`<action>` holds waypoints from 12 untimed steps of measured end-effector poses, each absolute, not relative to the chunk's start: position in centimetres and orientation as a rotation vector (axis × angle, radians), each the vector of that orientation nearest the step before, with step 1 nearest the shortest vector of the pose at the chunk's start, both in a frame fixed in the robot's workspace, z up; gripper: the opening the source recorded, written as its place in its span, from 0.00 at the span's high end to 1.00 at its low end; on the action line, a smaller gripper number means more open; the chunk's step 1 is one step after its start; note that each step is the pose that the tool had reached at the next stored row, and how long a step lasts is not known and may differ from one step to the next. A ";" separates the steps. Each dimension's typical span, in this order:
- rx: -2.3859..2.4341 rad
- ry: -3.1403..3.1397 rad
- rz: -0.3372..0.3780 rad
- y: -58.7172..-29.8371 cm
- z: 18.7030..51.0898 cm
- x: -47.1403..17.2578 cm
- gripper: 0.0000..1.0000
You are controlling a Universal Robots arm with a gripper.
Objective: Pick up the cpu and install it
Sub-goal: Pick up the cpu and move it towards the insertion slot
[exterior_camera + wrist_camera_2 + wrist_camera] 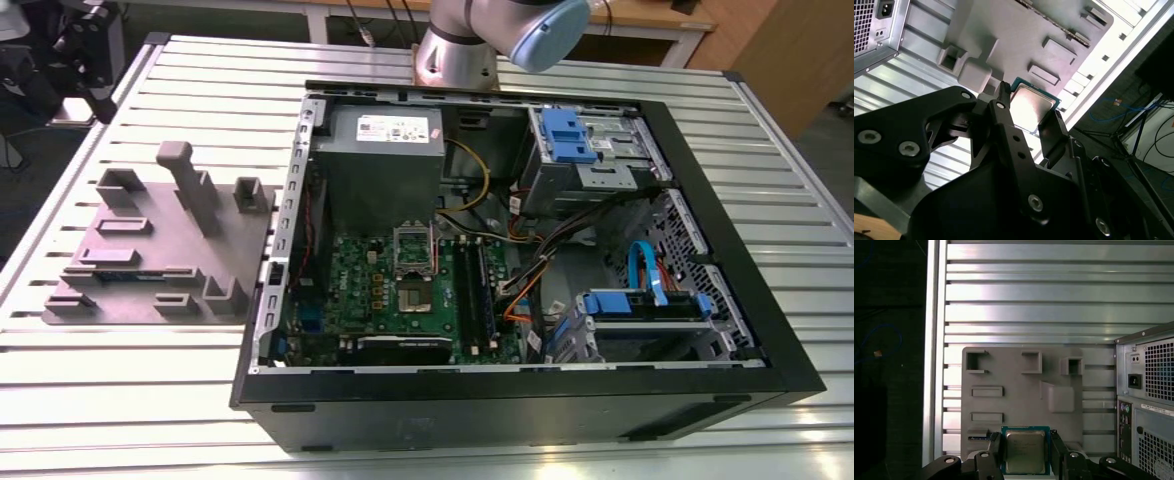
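**Desk:** What is on the bench, from the exterior view's left across?

**Photographer:** A grey fixture block (160,250) with raised posts and slots lies on the slatted metal table (134,400) at the exterior view's left. Just beside it, an open black computer case (534,410) lies on its side, its green motherboard (367,275) facing up. A grey power supply (380,150) sits at the far end of the case. A square socket (416,296) is at mid-board, with dark memory sticks (474,290) just beside it. Blue drive brackets (567,135) stand toward the exterior view's right. The robot arm (467,40) rises from the table behind the case.

**Desk:** And the cpu?

**Photographer:** The cpu (1025,452) is in the gripper (1025,446). In both wrist views the two black fingers (995,450) press against opposite edges of the chip, pinching it. Its silver top faces the cameras, with a green rim showing around it.

**Desk:** Where is it in relation to the block and the case?

**Photographer:** In the first wrist view the chip is seen against one edge of the fixture block and appears to hang clear of it. The case's rear panel, with its vents and power inlet, is well apart from the chip. In the second wrist view the cpu (1034,105), clamped in the gripper (1029,112), sits in front of the same grey block, with table slats beyond.
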State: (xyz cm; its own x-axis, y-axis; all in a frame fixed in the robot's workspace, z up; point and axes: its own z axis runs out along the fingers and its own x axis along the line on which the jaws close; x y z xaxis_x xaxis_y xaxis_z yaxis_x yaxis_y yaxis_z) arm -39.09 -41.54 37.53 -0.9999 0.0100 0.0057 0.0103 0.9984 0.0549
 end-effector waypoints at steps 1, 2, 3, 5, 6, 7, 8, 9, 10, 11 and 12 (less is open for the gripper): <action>-0.016 -3.135 -0.086 -41.5 37.5 -39.1 0.53; -0.016 -3.135 -0.086 -41.5 37.5 -39.0 0.53; -0.016 -3.135 -0.086 -41.5 37.5 -39.0 0.53; -0.016 -3.135 -0.086 -41.5 37.5 -39.0 0.53; -0.016 -3.135 -0.086 -41.5 37.5 -38.9 0.53; -0.016 -3.135 -0.086 -41.5 37.5 -38.9 0.53; -0.016 -3.135 -0.086 -41.5 37.5 -38.9 0.53; -0.016 -3.135 -0.086 -41.5 37.5 -38.9 0.53; -0.016 -3.135 -0.086 -41.5 37.5 -38.9 0.53; -0.016 -3.135 -0.086 -41.5 37.5 -38.9 0.53; -0.016 -3.135 -0.086 -41.5 37.5 -38.9 0.53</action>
